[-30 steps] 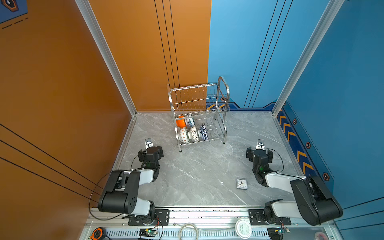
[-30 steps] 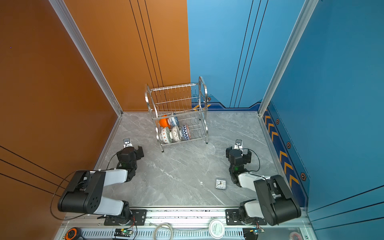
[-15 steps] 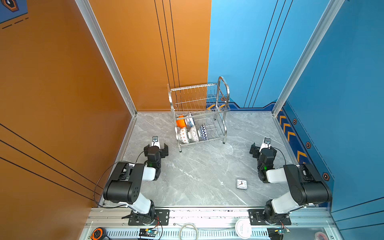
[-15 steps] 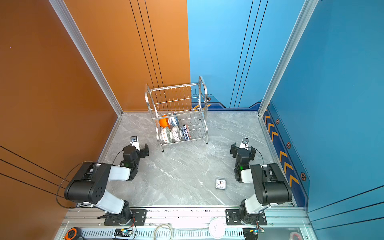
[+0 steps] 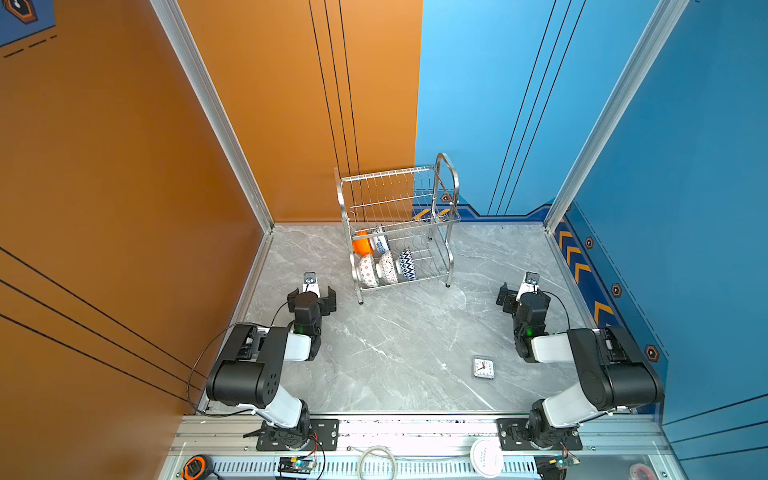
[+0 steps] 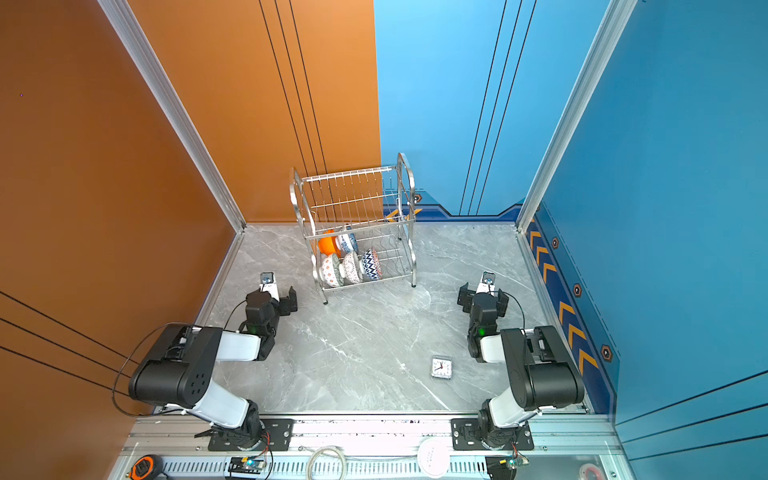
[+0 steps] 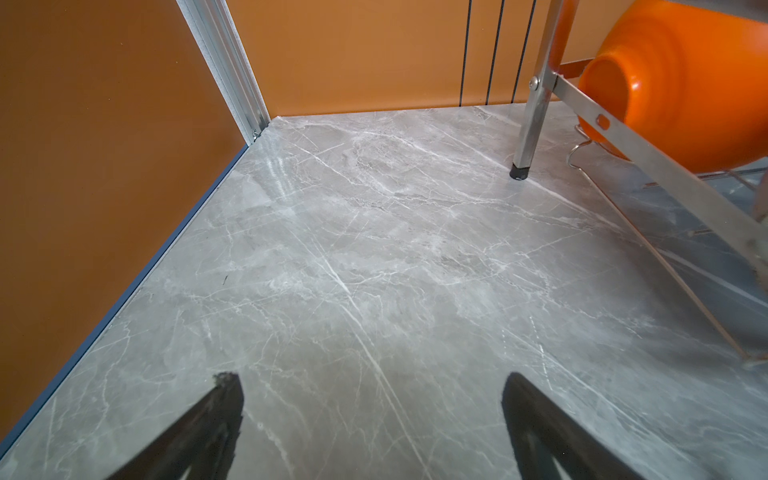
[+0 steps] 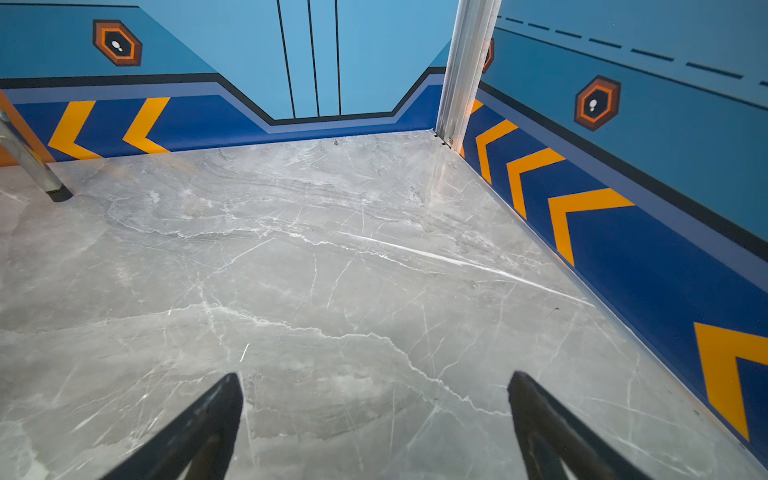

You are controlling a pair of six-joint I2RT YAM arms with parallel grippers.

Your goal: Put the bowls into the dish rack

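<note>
Far middle of the table (image 5: pixel 395 345): rack (image 5: pixel 386 173), upright, close to the far wall.
Lower tier: all five bowls (image 5: pixel 388 268) stand on edge in the slots, none on the table.
Far row: orange bowl (image 5: pixel 360 245), then a blue bowl (image 5: pixel 380 243) touching it on the right.
Near row, left to right: red-patterned bowl (image 5: pixel 367 271), lattice bowl (image 5: pixel 390 269), zigzag bowl (image 5: pixel 407 264), packed close.
Upper tier: bare.
Left end effector (image 5: pixel 311 293): jaws wide apart and empty, low over the table, near left of the rack. It is near the rack's near-left leg (image 5: pixel 360 300) but apart from it.
Right end effector (image 5: pixel 524 293): jaws wide apart and empty, well apart from the rack on the right.
Wrist check: bare table between the jaws in both wrist views. The left one shows the orange bowl's foot (image 7: pixel 685 83) behind the rack bar.
Step in hand (judgement): loading looks complete, with only parking the arms left.
To do it well: draw both arms straight back toward the near edge. Keep the left one off the near-left leg, since a knock could shake the close-packed bowls.
In the way: clock (image 5: pixel 483 368) lies flat near right, close to the right arm's line back, so pass beside it.
Off the table: lid (image 5: pixel 485 457), cable coil (image 5: pixel 376 461) and tape measure (image 5: pixel 193 467) lie on the near rail, clear of both arms.
</note>
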